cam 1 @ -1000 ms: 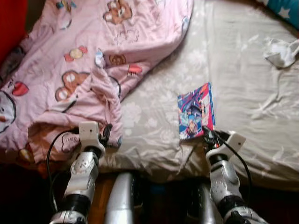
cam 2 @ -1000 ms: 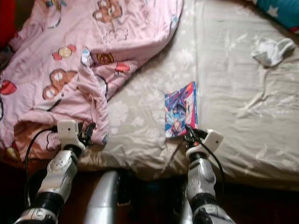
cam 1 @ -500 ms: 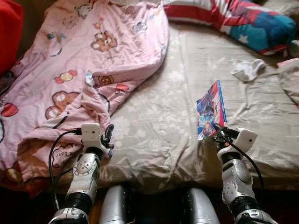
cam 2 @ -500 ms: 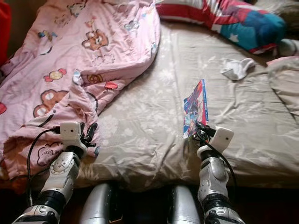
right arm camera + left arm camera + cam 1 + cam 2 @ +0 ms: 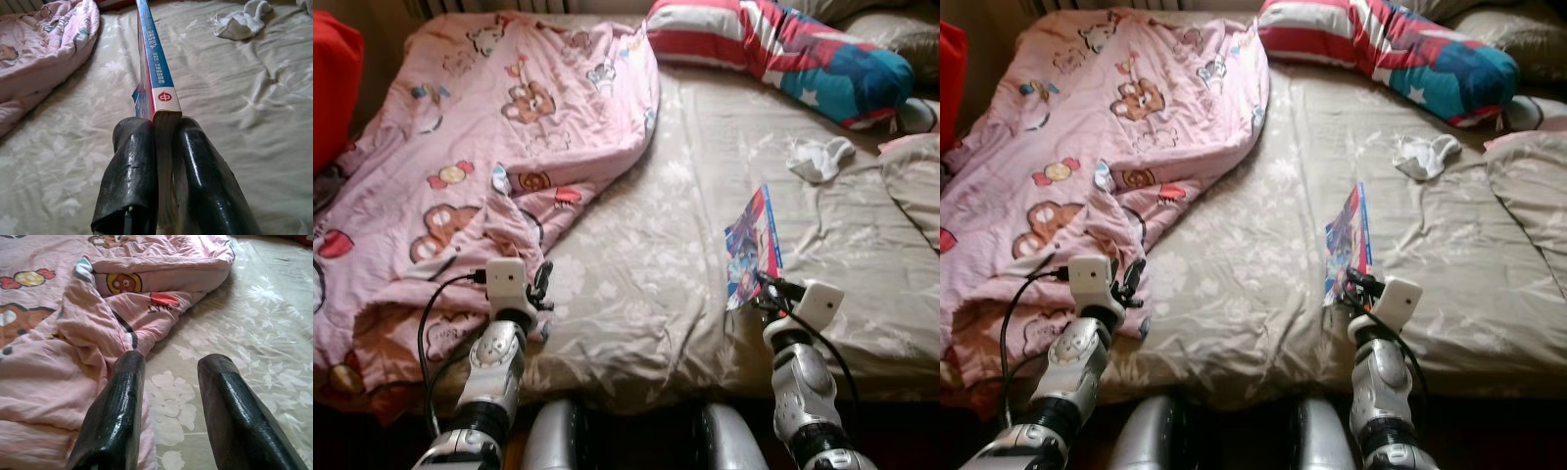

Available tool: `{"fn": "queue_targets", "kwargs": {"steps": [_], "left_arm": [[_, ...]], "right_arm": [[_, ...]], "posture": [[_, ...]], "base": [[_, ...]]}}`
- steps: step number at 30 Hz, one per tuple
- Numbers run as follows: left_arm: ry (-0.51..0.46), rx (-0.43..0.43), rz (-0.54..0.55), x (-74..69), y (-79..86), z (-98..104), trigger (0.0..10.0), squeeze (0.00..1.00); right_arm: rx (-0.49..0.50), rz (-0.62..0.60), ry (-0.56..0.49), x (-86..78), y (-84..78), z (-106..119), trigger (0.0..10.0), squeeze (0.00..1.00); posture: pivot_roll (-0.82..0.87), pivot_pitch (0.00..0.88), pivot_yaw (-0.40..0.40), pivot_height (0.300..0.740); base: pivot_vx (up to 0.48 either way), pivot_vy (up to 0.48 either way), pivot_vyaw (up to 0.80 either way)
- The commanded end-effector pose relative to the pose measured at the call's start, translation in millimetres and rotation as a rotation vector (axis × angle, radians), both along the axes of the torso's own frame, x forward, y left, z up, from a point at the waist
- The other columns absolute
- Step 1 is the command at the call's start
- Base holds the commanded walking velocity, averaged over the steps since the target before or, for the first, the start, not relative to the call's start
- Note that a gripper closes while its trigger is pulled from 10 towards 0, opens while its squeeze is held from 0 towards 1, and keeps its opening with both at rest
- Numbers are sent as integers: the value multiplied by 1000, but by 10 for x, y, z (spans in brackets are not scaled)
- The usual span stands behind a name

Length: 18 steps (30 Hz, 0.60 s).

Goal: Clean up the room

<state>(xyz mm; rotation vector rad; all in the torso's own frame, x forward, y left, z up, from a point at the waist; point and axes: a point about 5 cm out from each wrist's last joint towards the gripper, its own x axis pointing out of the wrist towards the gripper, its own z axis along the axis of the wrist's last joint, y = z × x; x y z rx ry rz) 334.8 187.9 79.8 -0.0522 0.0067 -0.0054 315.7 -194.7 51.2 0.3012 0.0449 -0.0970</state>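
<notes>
Right wrist view — book (image 5: 157,73) clamped between the right gripper (image 5: 166,128) fingers (image 5: 131,166).

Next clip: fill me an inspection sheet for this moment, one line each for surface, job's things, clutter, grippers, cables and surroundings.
Surface: bed with a wrinkled beige flowered sheet.
Job's things: book gripped at its lower edge, tilted up off the sheet; pink blanket rumpled over the bed's left half.
Clutter: white sock lying on the sheet near the striped pillow.
Grippers: right gripper shut on the book; left gripper open, at the blanket's edge.
Cables: a black cable loops from the left wrist; another runs down the right wrist.
Surroundings: red object left of the bed.
</notes>
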Motion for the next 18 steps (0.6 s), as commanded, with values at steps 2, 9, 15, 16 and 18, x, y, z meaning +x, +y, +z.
{"fn": "queue_targets", "kwargs": {"steps": [2,9,15,16,18], "left_arm": [[31,-9,16,-18,65,-56,10000,0],[146,8,52,-136,216,-279,10000,0],[285,13,74,-325,320,-550,10000,0],[306,23,67,-350,323,-585,10000,0],[383,41,43,-430,319,-701,10000,0]], "right_arm": [[-11,-16,-15,-7,-44,25,10000,0],[-55,2,29,-67,-34,-71,10000,0],[-56,-13,103,-192,-22,-247,10000,0],[-59,-11,108,-202,-18,-259,10000,0],[-77,1,107,-217,2,-269,10000,0]], "posture": [[-67,150,9,717],[-68,153,5,740],[-57,151,-2,740],[-57,151,-2,740],[-51,151,-2,740]], "base": [[0,0,0],[0,0,0],[0,0,0],[0,0,0],[0,0,0]]}}
